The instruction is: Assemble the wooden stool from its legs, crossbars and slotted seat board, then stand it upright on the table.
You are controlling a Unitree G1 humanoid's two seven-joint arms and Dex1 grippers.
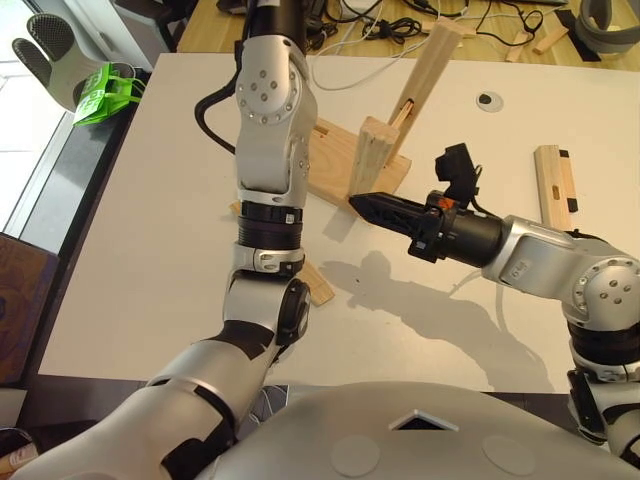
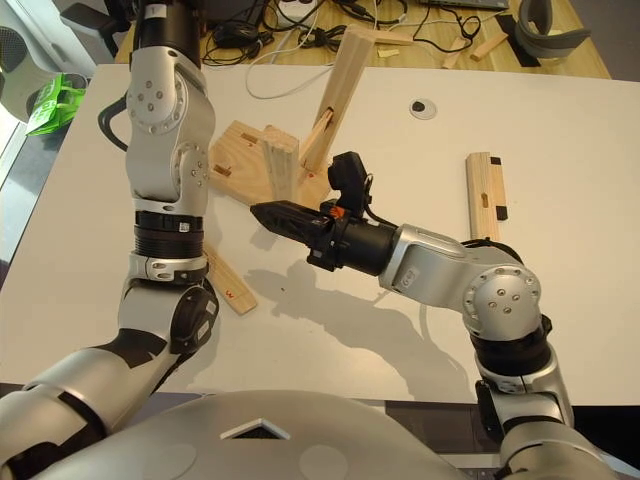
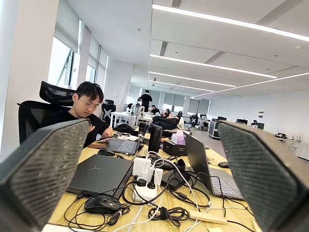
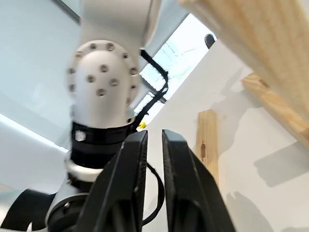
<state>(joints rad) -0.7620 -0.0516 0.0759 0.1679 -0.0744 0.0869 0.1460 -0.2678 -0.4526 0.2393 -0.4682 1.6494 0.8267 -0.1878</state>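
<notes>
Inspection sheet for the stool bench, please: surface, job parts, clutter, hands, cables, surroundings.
Surface: white table with a round cable grommet.
Job's things: seat board lies flat, with a short leg upright on it and a longer leg leaning. A slotted piece lies loose at the robot's right, and another wooden piece lies under the left arm.
Clutter: nothing seen on the table.
Hands: left hand open, empty, raised toward the office. Right hand shut, empty, tip raised well above the table near the short leg; contact unclear.
Cables: tangle of cables on the wooden desk behind; white cable loops onto the table.
Surroundings: green bag beside the table's left edge.
</notes>
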